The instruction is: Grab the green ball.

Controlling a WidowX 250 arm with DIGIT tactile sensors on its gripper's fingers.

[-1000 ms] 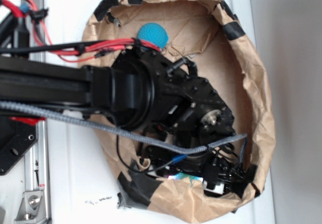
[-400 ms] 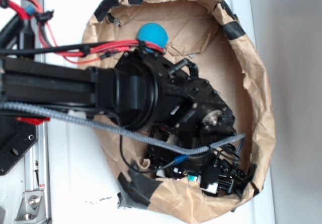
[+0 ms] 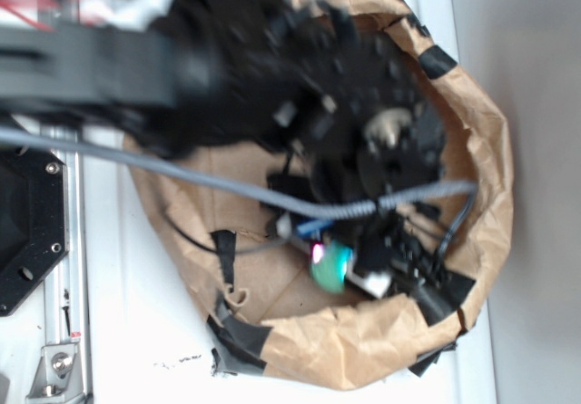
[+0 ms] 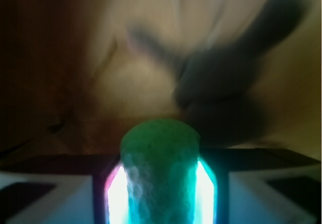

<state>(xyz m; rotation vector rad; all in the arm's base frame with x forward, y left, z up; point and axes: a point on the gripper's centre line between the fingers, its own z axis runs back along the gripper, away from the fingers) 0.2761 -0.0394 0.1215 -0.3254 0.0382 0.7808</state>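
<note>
Pincer (image 4: 161, 194) grips the green ball (image 4: 160, 168) between its glowing pads (image 4: 204, 194), ball centred in the jaws, low inside the paper bag (image 3: 472, 150), so lifting straight up suits.

Taped brown paper bag (image 3: 472, 241), grey plush toy (image 4: 226, 78)

green ball (image 4: 160, 148) between jaws, inside paper bag (image 3: 472, 241)
</note>
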